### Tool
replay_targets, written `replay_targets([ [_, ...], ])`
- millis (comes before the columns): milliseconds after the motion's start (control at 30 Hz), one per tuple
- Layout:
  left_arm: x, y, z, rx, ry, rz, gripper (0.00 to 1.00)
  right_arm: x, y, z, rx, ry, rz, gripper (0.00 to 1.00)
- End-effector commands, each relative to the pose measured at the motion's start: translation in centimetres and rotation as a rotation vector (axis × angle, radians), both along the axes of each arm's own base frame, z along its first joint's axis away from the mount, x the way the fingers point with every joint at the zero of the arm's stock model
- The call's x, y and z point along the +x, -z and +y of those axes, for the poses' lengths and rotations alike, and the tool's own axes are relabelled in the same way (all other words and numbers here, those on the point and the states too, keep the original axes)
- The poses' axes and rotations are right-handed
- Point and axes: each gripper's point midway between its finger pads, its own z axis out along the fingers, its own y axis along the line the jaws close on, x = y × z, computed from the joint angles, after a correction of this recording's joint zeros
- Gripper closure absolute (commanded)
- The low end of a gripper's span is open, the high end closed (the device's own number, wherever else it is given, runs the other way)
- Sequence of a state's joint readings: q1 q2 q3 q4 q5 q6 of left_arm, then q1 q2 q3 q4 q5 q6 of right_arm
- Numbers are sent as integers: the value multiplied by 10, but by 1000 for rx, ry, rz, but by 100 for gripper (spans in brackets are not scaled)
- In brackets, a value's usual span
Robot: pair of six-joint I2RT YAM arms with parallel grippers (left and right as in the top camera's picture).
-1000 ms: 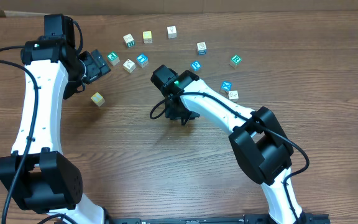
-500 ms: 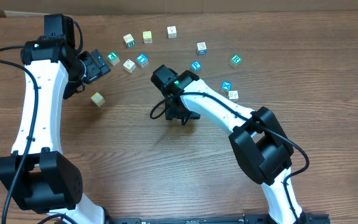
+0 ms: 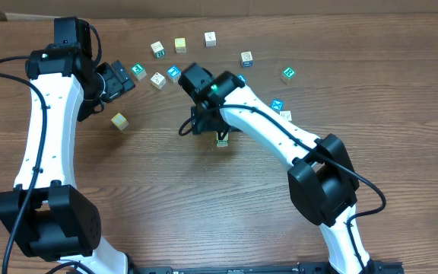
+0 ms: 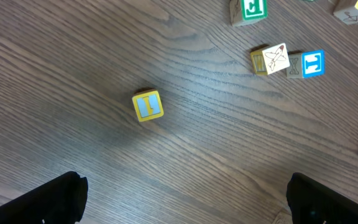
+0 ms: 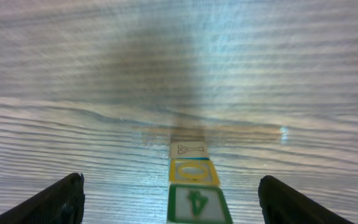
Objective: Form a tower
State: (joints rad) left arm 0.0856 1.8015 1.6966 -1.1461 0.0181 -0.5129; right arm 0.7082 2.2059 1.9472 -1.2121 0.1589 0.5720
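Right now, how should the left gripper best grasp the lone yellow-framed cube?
Take the yellow-framed cube by two opposite side faces, straight down from above. It lies flat, nothing beside it, slightly askew to the open left gripper, so probably turn the wrist a little first.

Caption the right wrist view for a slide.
Open right tool flanking the tower, three cube faces showing, on the wooden table.
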Motion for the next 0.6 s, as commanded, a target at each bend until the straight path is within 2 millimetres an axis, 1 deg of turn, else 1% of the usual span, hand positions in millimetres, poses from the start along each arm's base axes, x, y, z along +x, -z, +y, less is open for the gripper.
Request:
replay_targets([
  [0,0,5,1,11,18,14,1,13,-40,-1,-5,-3,-91,14],
  [33,0,5,1,11,18,14,1,12,-43,-2,-7,-3,-87,12],
  [67,0,5,1,11,18,14,0,11,-45,-3,-12,-3,-82,3],
  [100,0,5,1,11,18,14,0,9,-44,-4,-17,-3,-77,0],
  [200,0,5,1,11,18,14,0,4,-43,-8,-35,-4,-54,0],
  [400,0,5,1,11,18,14,0,-9,-38,-10,-27,7,9,0],
  [567,0,5,1,11,18,14,0,-17,-23,-12,-36,4,48,0],
])
